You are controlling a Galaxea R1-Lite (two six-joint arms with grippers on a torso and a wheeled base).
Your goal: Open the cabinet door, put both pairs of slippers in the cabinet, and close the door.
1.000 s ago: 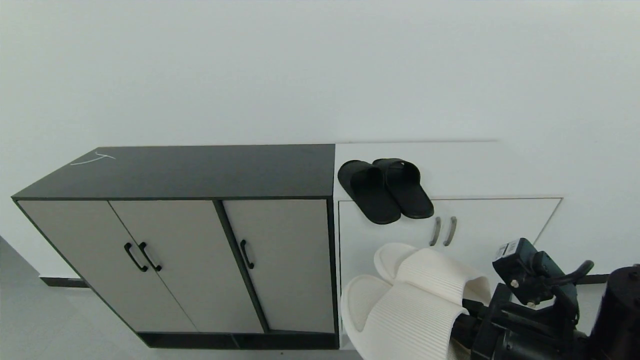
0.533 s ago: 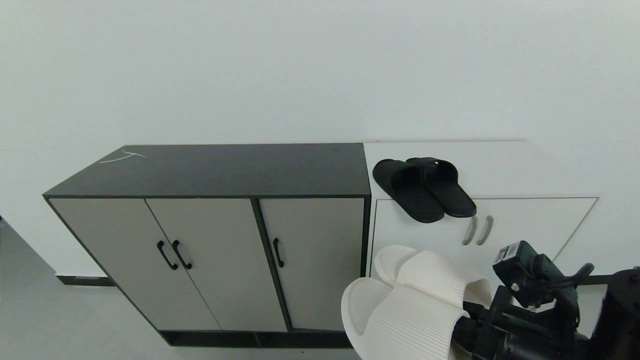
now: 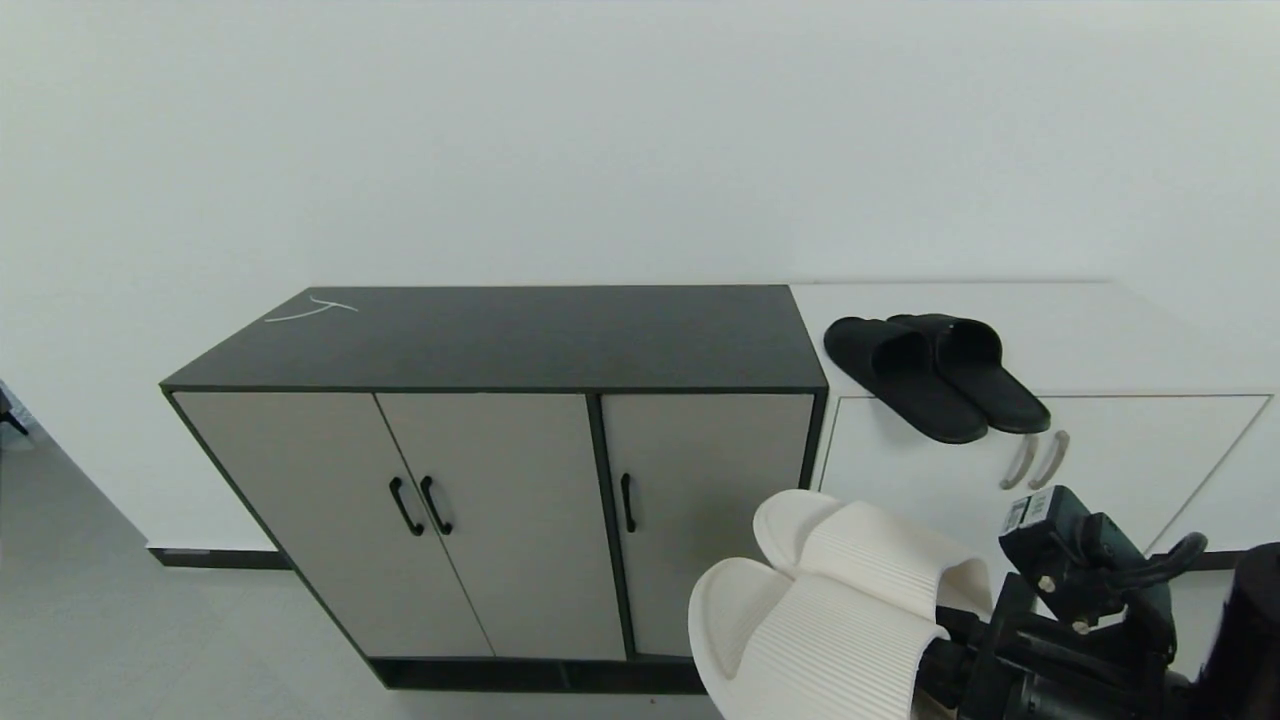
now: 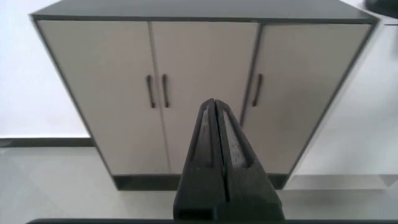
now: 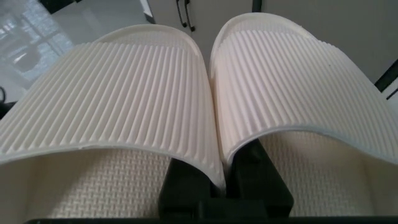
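- R gripper (image 5: 224, 180) is clamped on the white slippers (image 3: 840, 610). Its fingers pinch the two inner strap edges together, so the pair sits side by side as one bundle.
- In head view the bundle is held off the floor, low and right of centre. It's in front of where the two cabinets meet, toes twd the doors, ribbed straps up.
- L gripper (image 4: 214, 109) has fingers pressed together w/ nothing between them. It points at the front of the dark-topped cabinet (image 3: 520, 335), well apart from it.
- That cabinet has three grey doors (image 3: 500, 520), all shut. The double pair has two black handles (image 3: 417, 505) close together at the seam. The single door to the right has one handle.
- White cabinet (image 3: 1120, 335) stands just beside it on the right, fronts shut, w/ two pale handles (image 3: 1035, 460) near the top edge.
- Black slippers (image 3: 935, 378) lie side by side on the white cabinet's top, near the dark one. Their near ends overhang the front edge.
- Thin pale mark (image 3: 310, 310) sits on the dark top at the back left corner.
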